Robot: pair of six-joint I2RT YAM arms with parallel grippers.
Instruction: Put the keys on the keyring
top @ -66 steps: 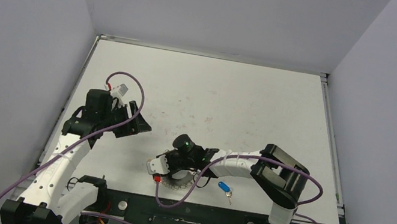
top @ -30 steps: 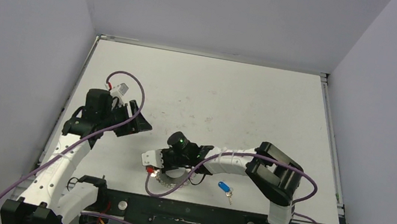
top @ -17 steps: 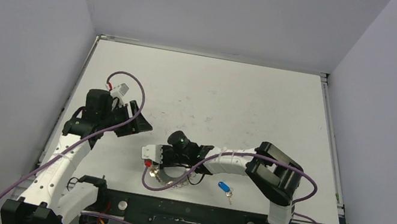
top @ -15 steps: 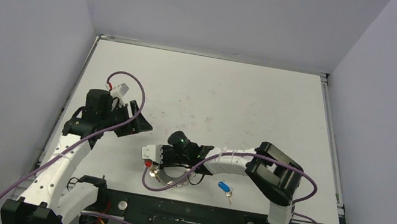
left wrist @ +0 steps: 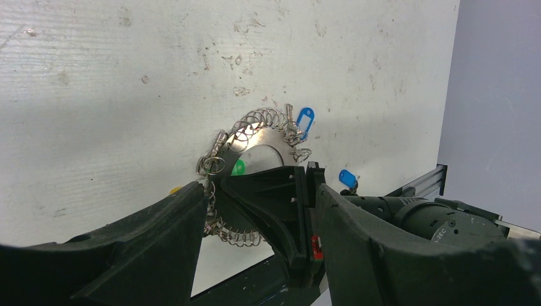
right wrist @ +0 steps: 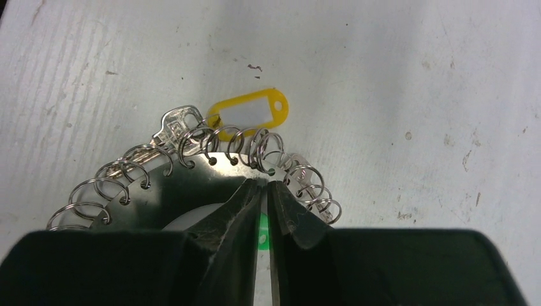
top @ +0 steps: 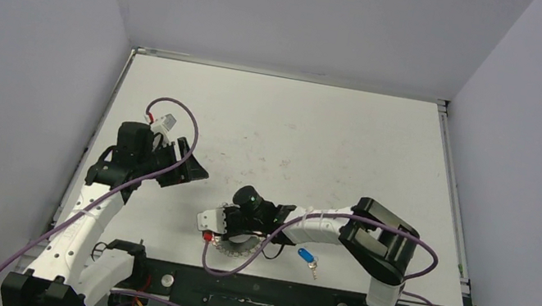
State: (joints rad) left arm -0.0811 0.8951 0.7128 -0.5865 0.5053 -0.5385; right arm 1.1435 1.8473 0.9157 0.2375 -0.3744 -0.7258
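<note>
The right hand (right wrist: 265,186) is seen almost pressed together, a slit between its fingertips, at the rim of the keyring (right wrist: 159,185), which lies on the worktop (top: 296,132) near its front edge. Whether the rim is pinched cannot be told. A yellow-tagged key (right wrist: 249,113) is seen against the loops. The left hand (left wrist: 258,197) is spread, empty.

Left gripper (left wrist: 258,194) wide; right gripper (right wrist: 263,186) barely parted.
</note>
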